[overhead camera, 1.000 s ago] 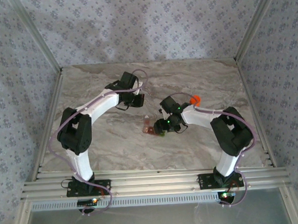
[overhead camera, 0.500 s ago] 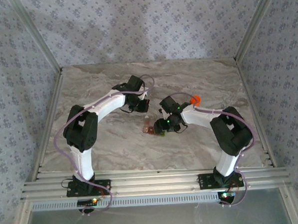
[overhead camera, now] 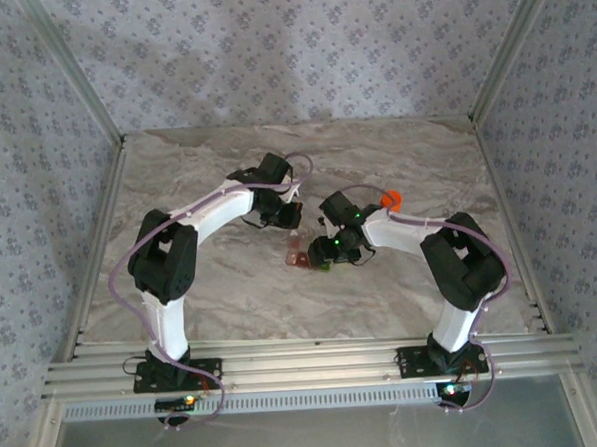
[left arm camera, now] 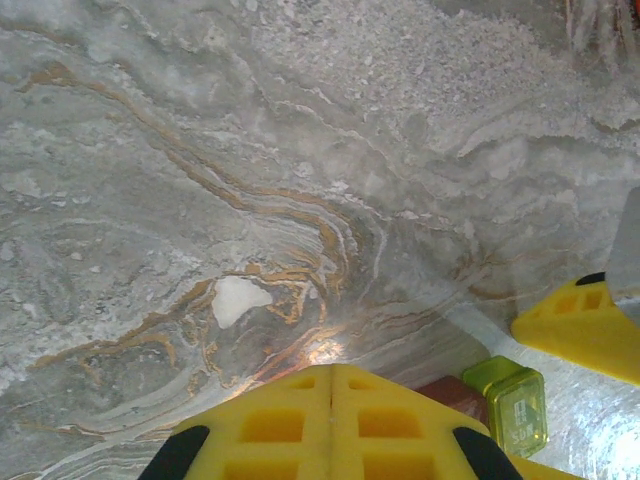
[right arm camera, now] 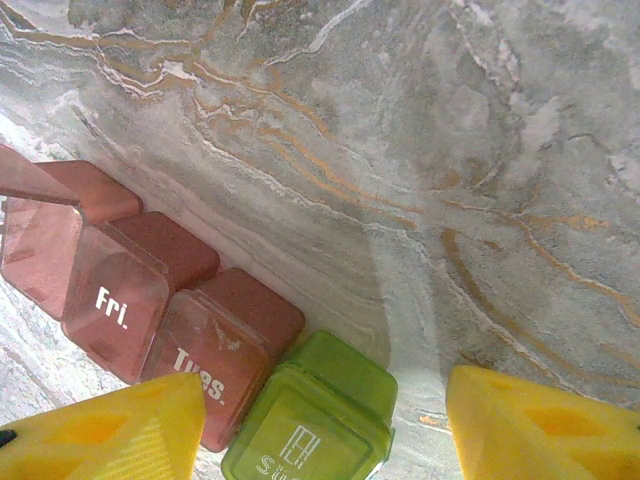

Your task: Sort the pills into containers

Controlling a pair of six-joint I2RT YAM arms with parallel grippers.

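The containers (overhead camera: 299, 251) lie near the middle of the marble desk (overhead camera: 212, 288) as one strip of joined compartments. The strip is red-brown with a green end (right arm camera: 312, 420) pointing toward 4 o'clock in the top view. In the right wrist view two red-brown lids read "Fri." and "Tues.".

The right tool (right arm camera: 325, 390) is over that green end. Its yellow fingers are moderately apart, one on each side of the green compartment, and hold nothing.

The left tool (left arm camera: 332, 380) is at 12 o'clock from the strip, just beside it. Its yellow fingers are pressed together with nothing between them.

An orange bottle (overhead camera: 388, 198) sits at 2 o'clock from the strip, beyond the right arm.
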